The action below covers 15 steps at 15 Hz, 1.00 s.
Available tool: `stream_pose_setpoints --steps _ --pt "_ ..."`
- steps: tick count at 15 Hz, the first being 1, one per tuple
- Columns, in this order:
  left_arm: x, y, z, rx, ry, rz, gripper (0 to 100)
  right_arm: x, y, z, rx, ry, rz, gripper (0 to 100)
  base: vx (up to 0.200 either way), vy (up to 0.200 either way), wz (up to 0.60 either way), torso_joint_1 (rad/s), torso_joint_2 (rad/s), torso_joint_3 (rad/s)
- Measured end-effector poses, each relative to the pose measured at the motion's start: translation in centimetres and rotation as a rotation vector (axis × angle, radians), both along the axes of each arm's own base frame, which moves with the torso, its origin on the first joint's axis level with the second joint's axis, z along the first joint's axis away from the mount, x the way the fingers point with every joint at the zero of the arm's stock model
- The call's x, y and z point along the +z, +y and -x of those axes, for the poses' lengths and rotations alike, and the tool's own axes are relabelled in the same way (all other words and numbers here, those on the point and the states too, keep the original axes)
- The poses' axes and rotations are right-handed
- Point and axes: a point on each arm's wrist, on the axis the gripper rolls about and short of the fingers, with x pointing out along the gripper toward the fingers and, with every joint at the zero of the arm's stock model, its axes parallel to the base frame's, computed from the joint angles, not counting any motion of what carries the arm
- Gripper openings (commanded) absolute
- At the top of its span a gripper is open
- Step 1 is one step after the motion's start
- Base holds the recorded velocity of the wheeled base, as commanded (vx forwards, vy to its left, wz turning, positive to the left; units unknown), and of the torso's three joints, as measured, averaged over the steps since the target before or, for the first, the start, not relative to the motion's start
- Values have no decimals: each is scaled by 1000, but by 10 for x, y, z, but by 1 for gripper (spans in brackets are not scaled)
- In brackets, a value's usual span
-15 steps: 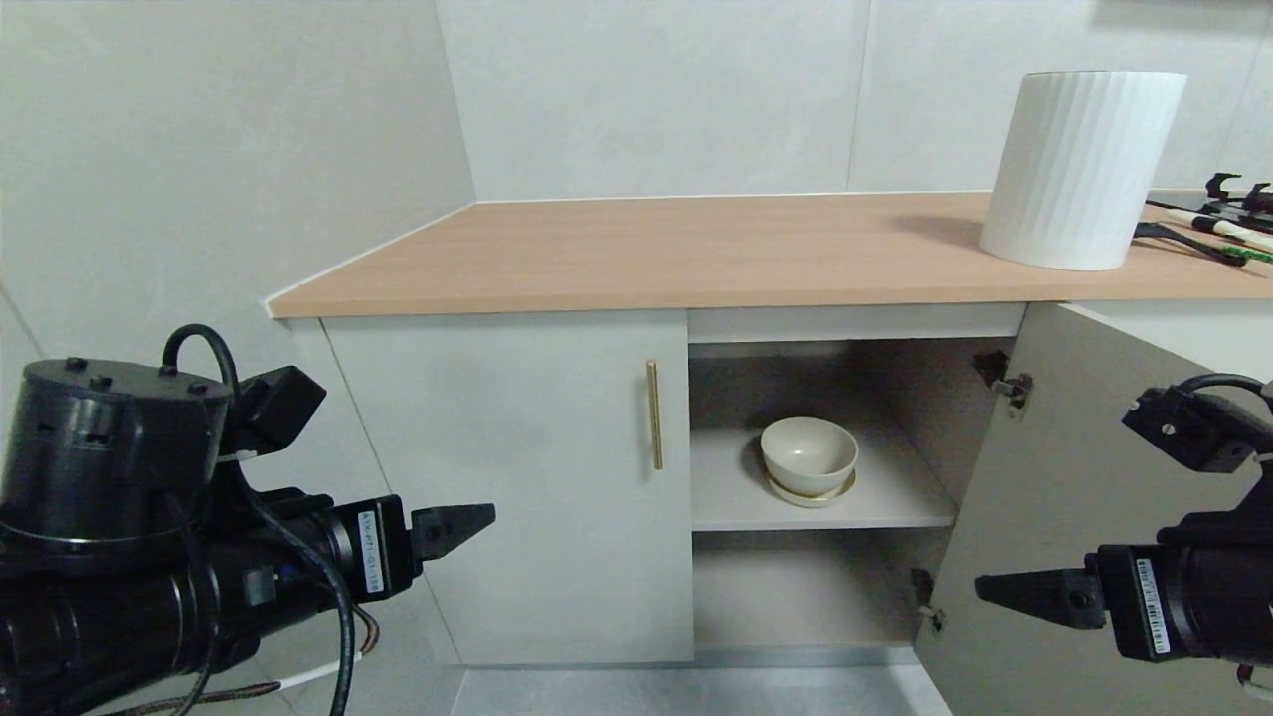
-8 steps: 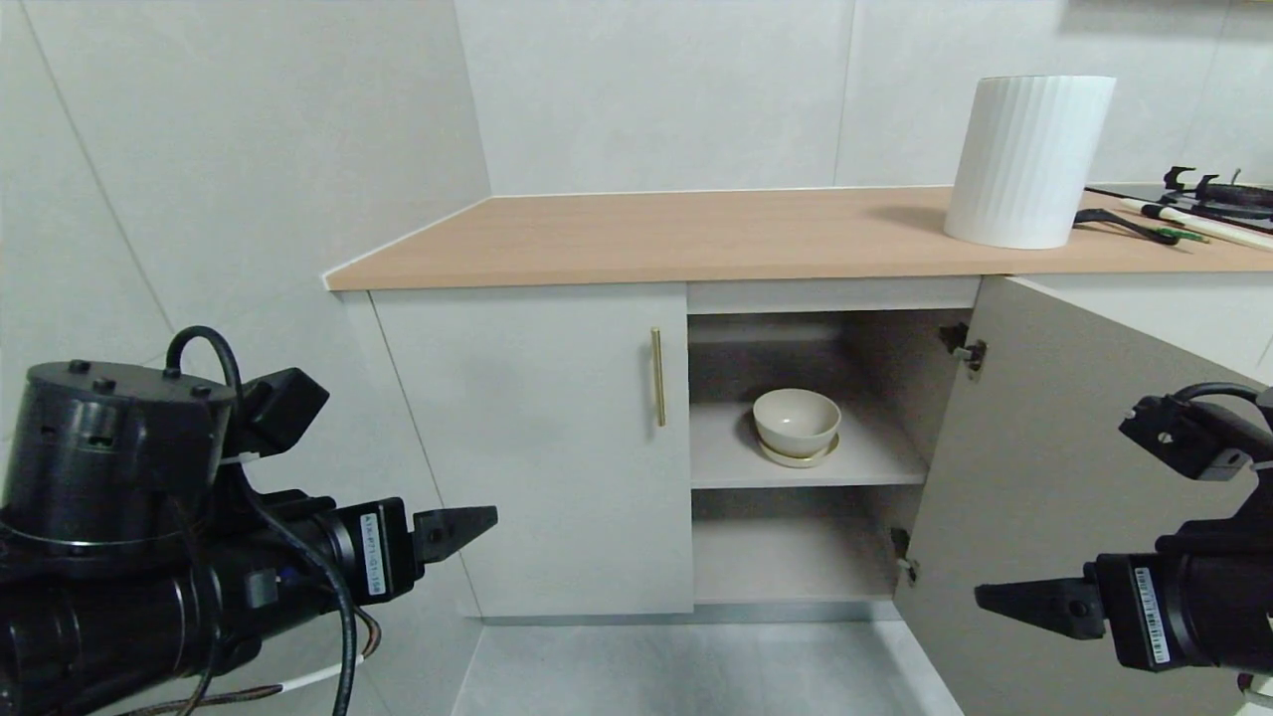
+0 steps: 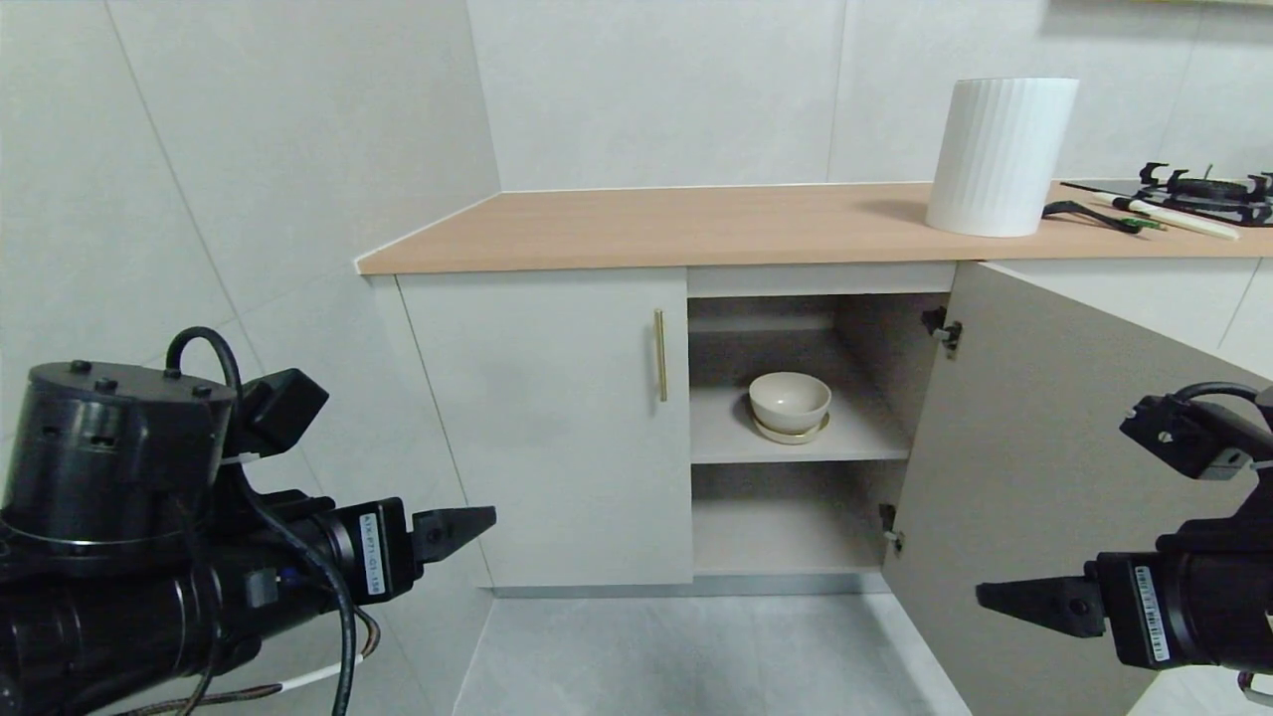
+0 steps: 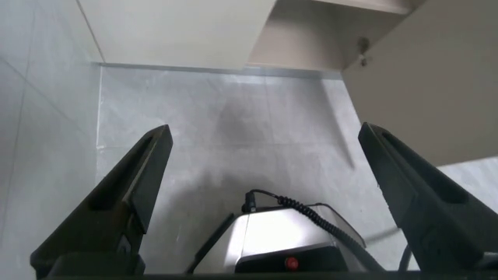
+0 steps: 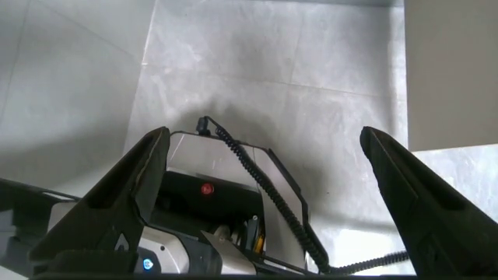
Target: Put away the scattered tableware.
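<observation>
A cream bowl point(image 3: 789, 400) sits on a small cream plate point(image 3: 789, 433) on the middle shelf of the open cabinet point(image 3: 865, 443). My left gripper point(image 3: 467, 525) hangs low at the left, in front of the closed door and well short of the shelf. In the left wrist view the left gripper point(image 4: 264, 136) is open, with only floor and part of my own base between its fingers. At the lower right, my right gripper point(image 3: 1004, 600) stays beside the open cabinet door point(image 3: 995, 467). Seen from its wrist, the right gripper point(image 5: 264, 136) is open and holds nothing.
The left door is closed, with a brass handle point(image 3: 658, 354). On the wooden counter point(image 3: 646, 224) stand a white ribbed container point(image 3: 1000, 157), some utensils point(image 3: 1144, 212) and a stove burner point(image 3: 1203, 186). Grey floor point(image 3: 696, 646) lies free before the cabinet.
The whole head picture has shifted: the camera has drawn back, so the cabinet and counter look smaller and farther. Both arms keep their places in the picture, and the bowl stays on the shelf.
</observation>
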Motion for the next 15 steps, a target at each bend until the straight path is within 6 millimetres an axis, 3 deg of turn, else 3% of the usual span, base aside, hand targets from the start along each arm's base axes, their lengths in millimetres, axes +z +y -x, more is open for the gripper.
stream_pose_setpoints --steps 6,15 --pt "0 0 0 0 0 -1 100 0 0 0 -1 -1 1 100 0 0 0 0 0 0" --pt "0 0 0 2 1 -3 100 -2 -9 12 9 135 148 100 0 -200 0 4 1 0"
